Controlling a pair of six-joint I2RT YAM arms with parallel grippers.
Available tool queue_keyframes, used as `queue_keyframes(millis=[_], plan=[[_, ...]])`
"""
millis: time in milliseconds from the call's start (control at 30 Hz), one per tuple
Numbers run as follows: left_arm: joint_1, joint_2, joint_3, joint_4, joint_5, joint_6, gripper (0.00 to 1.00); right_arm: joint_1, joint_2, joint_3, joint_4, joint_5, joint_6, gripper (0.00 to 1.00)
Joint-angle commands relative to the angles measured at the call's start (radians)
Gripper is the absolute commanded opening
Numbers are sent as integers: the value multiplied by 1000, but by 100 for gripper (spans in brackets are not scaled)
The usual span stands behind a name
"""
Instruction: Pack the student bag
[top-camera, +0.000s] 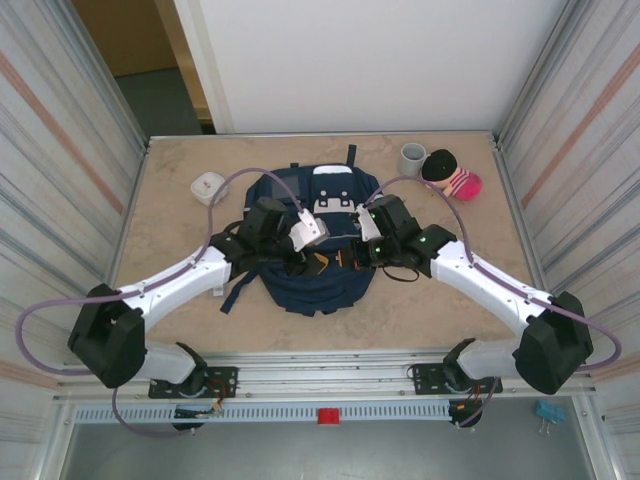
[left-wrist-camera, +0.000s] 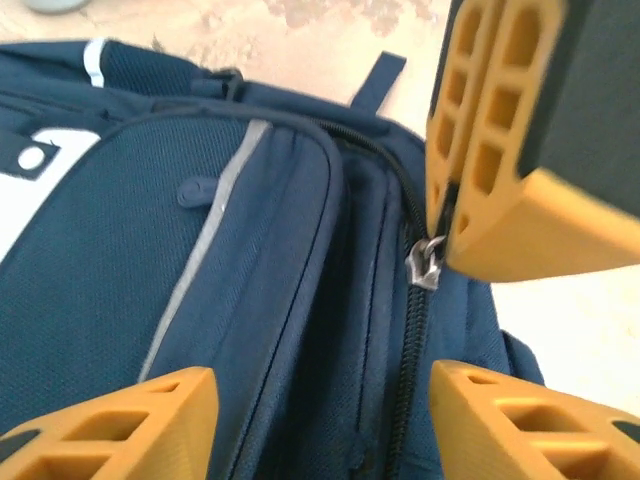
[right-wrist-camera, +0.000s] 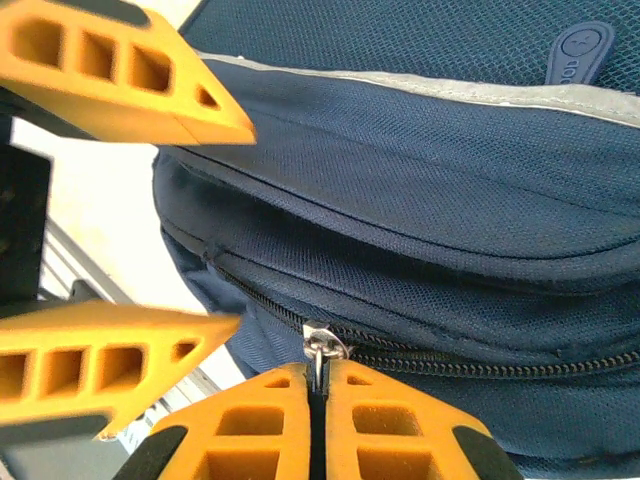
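The navy student bag (top-camera: 310, 275) lies flat mid-table, its white patch (top-camera: 333, 185) toward the far side. My right gripper (right-wrist-camera: 318, 385) is shut on the metal zipper pull (right-wrist-camera: 320, 347) of the bag's side zipper (right-wrist-camera: 480, 362), which looks open to the right of the pull. In the left wrist view the same right fingers (left-wrist-camera: 500, 150) pinch the pull (left-wrist-camera: 425, 262) from above. My left gripper (left-wrist-camera: 320, 405) stands open just above the bag's fabric (left-wrist-camera: 120, 260), astride the zipper seam, holding nothing. Both grippers meet over the bag's near half (top-camera: 330, 255).
A small white box (top-camera: 209, 187) sits at the far left of the table. A grey cup (top-camera: 412, 158) and a black and pink striped soft item (top-camera: 452, 176) lie at the far right. Metal walls close in both sides.
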Motion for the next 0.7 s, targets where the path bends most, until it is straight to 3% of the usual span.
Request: queue_keyframes(millis=[0,167,233,333,467,667], plan=[[-5,9,17,-14,-4,100,47,-14,-55,44,63,-48,-22,0],[-5,-12,-21,3,-56,134,16,-42,-62,38,15,-11,-22,0],[-1,-35,-47,6,-55,154,10,-74,-67,21,-7,2,-25,0],[10,-71,-81,-25,-65,205,9,-147,-82,-32,-18,-19,-34,0],[33,-119,-115,-74,-97,244,11,-171,-85,-48,-66,-6,-79,0],[43,-156,-136,-66,-94,227,25,-119,-66,-42,18,-116,-79,0]])
